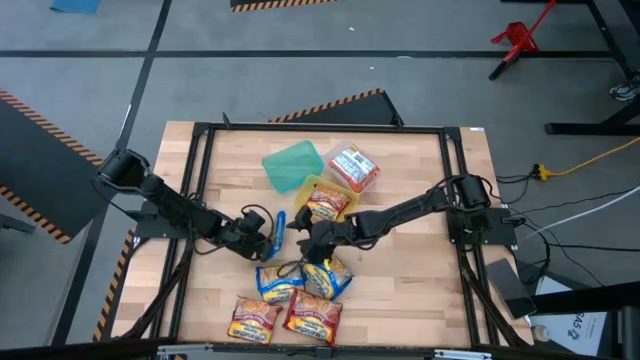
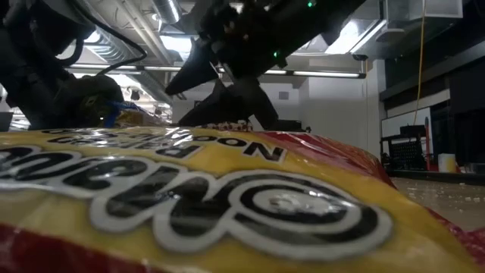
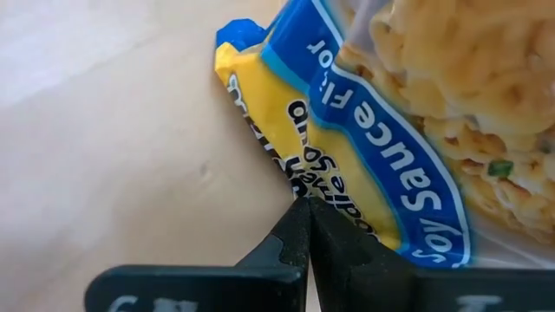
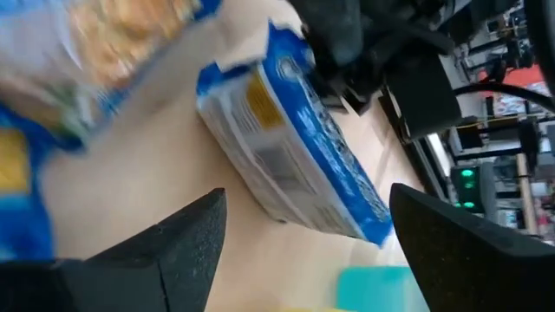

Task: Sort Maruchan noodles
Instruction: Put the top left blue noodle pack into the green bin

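My left gripper (image 1: 268,240) (image 3: 307,208) is shut on a blue-and-yellow noodle packet (image 1: 279,232) (image 4: 286,156) that stands on edge at the table's middle. Just right of it, my right gripper (image 1: 308,243) (image 4: 308,195) is open, with its fingers pointing at the packet but still short of it and not touching. Two more blue packets (image 1: 278,283) (image 1: 326,278) and two orange-red ones (image 1: 255,318) (image 1: 315,315) lie flat nearer the front edge. An orange packet lies in the yellow container (image 1: 308,186) and a red-and-white one in the clear container (image 1: 372,181). My left gripper pinches the blue packet's yellow side edge (image 3: 286,178) between its two fingertips, coming from the table's left and slanting down. The packet is held upright on its long edge; whether its lower edge rests on the wood, I cannot tell.
A teal container (image 1: 293,165) sits at the far middle beside the yellow and clear ones. A black frame (image 1: 200,150) rings the wooden top. In the low view an orange-red packet (image 2: 227,205) fills the foreground and hides most of the table.
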`<state>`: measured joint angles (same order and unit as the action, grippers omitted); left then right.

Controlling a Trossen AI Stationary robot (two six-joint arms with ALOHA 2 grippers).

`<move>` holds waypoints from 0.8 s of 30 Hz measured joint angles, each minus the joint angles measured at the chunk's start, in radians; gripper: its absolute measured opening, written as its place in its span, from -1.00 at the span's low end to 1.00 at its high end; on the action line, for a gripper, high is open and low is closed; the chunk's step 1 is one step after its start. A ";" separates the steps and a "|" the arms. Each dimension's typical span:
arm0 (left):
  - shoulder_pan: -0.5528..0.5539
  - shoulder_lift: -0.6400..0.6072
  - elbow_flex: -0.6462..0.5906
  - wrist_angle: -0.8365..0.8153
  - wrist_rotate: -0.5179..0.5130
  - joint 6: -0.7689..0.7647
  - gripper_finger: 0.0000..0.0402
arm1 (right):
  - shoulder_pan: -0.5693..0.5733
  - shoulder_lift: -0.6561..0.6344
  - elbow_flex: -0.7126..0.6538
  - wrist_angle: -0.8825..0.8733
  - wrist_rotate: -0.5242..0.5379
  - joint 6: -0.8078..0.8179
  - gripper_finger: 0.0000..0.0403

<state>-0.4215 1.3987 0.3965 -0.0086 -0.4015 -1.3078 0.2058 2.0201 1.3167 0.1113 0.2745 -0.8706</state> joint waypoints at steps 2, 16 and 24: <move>0.011 0.000 0.000 0.003 0.000 0.021 -1.00 | -0.016 0.000 0.000 0.001 -0.005 -0.038 0.53; 0.086 0.004 -0.001 0.054 0.035 0.171 -1.00 | -0.057 0.000 0.000 0.032 -0.165 -0.198 0.53; 0.117 0.005 -0.002 0.089 0.074 0.221 -1.00 | -0.092 0.013 0.001 0.041 -0.203 -0.210 0.53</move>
<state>-0.3044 1.4034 0.3946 0.0801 -0.3276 -1.0868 0.1133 2.0335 1.3175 0.1519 0.0720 -1.0805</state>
